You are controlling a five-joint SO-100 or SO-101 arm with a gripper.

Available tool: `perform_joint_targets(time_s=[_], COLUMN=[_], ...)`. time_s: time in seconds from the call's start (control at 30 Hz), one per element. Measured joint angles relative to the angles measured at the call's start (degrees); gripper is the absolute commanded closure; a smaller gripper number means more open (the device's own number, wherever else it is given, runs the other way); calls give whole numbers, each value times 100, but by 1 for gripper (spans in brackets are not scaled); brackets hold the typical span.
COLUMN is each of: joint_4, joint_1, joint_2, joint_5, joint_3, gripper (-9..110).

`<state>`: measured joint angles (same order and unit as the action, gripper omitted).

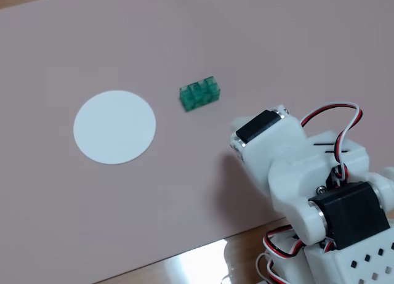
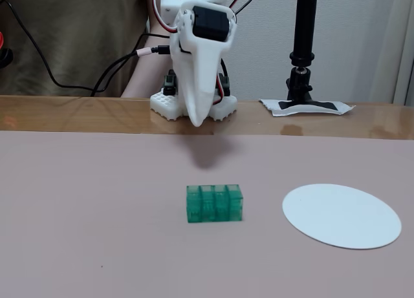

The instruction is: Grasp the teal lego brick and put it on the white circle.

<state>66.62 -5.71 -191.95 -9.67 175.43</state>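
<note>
The teal lego brick (image 1: 199, 94) (image 2: 215, 203) lies on the pink mat, studs up, by itself. The white circle (image 1: 114, 127) (image 2: 341, 215) lies flat on the mat a short way from the brick, to its left in one fixed view and to its right in the other; nothing is on it. My gripper (image 2: 197, 119) (image 1: 236, 135) hangs point down above the mat, behind the brick toward the arm's base and well clear of it. Its jaws look closed together and hold nothing.
The pink mat (image 2: 77, 214) covers a wooden table (image 2: 77, 114). The arm's white base (image 2: 194, 104) with its cables stands at the mat's far edge. A black stand (image 2: 303, 52) rises at the back right on a taped patch.
</note>
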Motion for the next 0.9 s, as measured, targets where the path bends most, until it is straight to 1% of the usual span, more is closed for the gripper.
perform_joint_targets(time_s=[0.17, 0.37, 0.53, 0.73, 0.9], joint_4=[0, -202, -97, -668, -932], joint_1=[-193, 281, 62, 9, -44], joint_2=[0, 0, 141, 1934, 3876], joint_5=[-79, -448, -536, -413, -62], joint_3=[0, 18, -475, -1494, -2830], gripper=[102, 102, 102, 102, 102])
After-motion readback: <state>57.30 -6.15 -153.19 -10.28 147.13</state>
